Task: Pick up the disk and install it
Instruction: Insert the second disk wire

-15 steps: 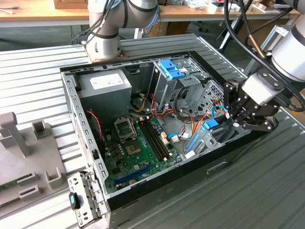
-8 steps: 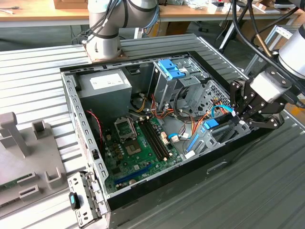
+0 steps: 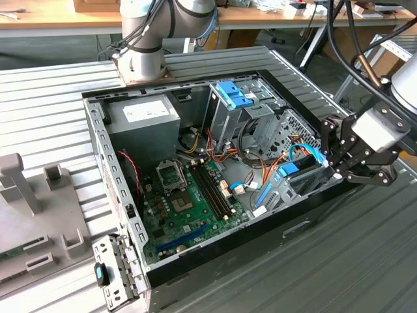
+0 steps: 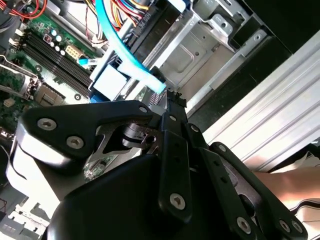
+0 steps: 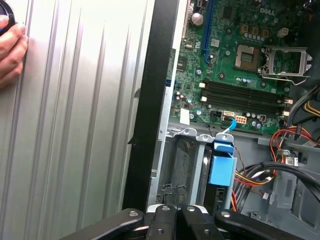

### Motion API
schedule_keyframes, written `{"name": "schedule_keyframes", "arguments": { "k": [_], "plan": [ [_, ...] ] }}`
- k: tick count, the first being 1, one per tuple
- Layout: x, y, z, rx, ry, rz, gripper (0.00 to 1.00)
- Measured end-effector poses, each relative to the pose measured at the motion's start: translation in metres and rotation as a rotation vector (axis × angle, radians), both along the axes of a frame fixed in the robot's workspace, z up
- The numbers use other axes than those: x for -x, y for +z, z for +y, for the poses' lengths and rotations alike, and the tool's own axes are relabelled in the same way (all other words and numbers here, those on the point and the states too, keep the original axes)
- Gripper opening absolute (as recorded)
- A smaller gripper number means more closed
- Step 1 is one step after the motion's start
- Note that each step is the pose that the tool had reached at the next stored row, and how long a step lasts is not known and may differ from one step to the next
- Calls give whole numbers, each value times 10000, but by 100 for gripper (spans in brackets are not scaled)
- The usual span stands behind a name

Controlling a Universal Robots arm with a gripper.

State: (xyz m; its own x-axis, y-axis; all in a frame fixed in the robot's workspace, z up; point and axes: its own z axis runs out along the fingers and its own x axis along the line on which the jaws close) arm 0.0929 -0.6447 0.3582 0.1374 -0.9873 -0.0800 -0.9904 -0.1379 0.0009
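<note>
My gripper (image 3: 329, 171) hovers at the exterior view's right edge of the open computer case (image 3: 117, 195), its fingers pointing into the drive bay (image 3: 300, 179). In both wrist views the fingers (image 4: 172, 100) lie together, shut, with nothing showing between them. Just beyond the gripper (image 5: 177, 209) is the metal bay (image 5: 186, 165) with a dark slot. A blue plastic tab (image 5: 222, 169) and a light blue cable (image 4: 125, 50) sit beside it. The disk itself is hidden from me.
The green motherboard (image 3: 189, 195) covers part of the case floor. A grey power supply (image 3: 143, 117) and a tall cage with a blue latch (image 3: 234, 94) stand at the back. A person's hand (image 5: 10, 47) rests on the ribbed metal table (image 3: 365, 261). The arm's base (image 3: 140, 59) rises behind the case.
</note>
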Motion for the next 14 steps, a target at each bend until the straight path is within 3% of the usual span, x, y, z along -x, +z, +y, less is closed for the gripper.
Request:
{"name": "schedule_keyframes", "arguments": {
  "k": [3,4,8,11,14],
  "plan": [
    [0,1,11,1,5,0,11],
    [0,0,41,1,6,0,11],
    [0,1,288,1,97,2,11],
    [0,4,370,0,144,2,11],
    [0,16,377,-2,149,2,11]
  ]
}}
